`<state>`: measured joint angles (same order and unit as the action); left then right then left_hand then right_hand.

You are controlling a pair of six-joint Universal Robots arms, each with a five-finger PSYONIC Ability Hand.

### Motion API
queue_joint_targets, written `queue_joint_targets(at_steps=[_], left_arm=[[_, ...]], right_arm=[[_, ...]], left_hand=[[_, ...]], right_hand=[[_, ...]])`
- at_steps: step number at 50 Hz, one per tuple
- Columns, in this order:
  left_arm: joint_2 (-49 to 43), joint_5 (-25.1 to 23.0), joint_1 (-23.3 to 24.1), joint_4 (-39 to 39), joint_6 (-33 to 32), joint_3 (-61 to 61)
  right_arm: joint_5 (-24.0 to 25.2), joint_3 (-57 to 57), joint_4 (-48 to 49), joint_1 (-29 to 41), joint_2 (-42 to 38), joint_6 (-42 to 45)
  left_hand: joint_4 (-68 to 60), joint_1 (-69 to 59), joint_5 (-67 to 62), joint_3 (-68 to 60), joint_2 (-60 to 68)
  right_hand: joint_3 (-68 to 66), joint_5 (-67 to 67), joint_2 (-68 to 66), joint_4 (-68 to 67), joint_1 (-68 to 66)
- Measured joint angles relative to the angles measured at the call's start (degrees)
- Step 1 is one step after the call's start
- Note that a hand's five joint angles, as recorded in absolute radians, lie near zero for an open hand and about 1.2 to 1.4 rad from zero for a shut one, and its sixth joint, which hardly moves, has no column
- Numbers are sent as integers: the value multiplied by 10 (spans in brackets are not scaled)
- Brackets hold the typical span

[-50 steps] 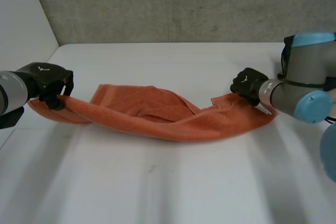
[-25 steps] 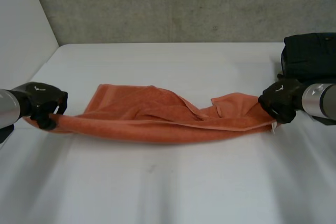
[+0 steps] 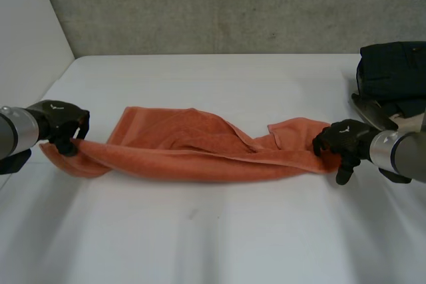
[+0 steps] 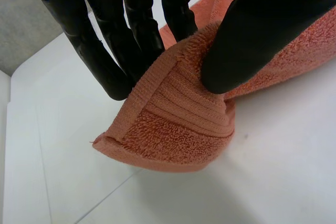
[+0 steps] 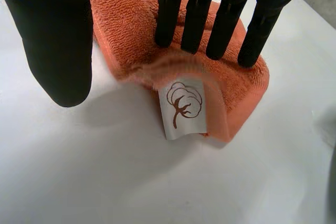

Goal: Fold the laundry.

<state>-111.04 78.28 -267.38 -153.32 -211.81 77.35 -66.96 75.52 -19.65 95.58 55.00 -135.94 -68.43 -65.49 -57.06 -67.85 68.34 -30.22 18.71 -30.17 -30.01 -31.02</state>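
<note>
An orange towel [image 3: 200,152] lies stretched in a long, loosely gathered band across the white table [image 3: 219,244]. My left hand [image 3: 61,126] is at its left end. In the left wrist view the thumb [image 4: 257,30] and fingers pinch the towel's corner [image 4: 173,124], which is held slightly off the table. My right hand [image 3: 343,141] is at the right end. In the right wrist view its straight fingers [image 5: 197,19] rest on the towel end [image 5: 126,19], the thumb [image 5: 58,40] stands apart, and a white label [image 5: 184,108] lies on the table.
A dark folded item [image 3: 393,71] sits at the table's back right, just behind my right arm. A grey wall runs along the far edge of the table. The table's left edge is close behind my left hand.
My right hand has moved right and toward the front, then opened, and the towel's right end now lies on the table. The towel is stretched about as long as before. My left hand keeps its pinch.
</note>
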Motion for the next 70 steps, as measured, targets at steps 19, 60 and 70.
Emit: queue_joint_targets(at_steps=[19,60,70], left_arm=[[-24,11,5,-11,-5,-9],[-37,118,34,-452,135,-270],[-70,63,17,-432,107,-59]], right_arm=[[-40,42,216,13,-32,62],[-159,-356,466,45,-49,-316],[-44,-159,369,25,-67,-270]], left_hand=[[0,0,0,0,0],[0,0,0,-3,2],[0,0,0,-3,2]], right_hand=[[-184,197,-185,-185,-177],[-376,391,-370,-384,-335],[-376,393,-370,-385,-335]])
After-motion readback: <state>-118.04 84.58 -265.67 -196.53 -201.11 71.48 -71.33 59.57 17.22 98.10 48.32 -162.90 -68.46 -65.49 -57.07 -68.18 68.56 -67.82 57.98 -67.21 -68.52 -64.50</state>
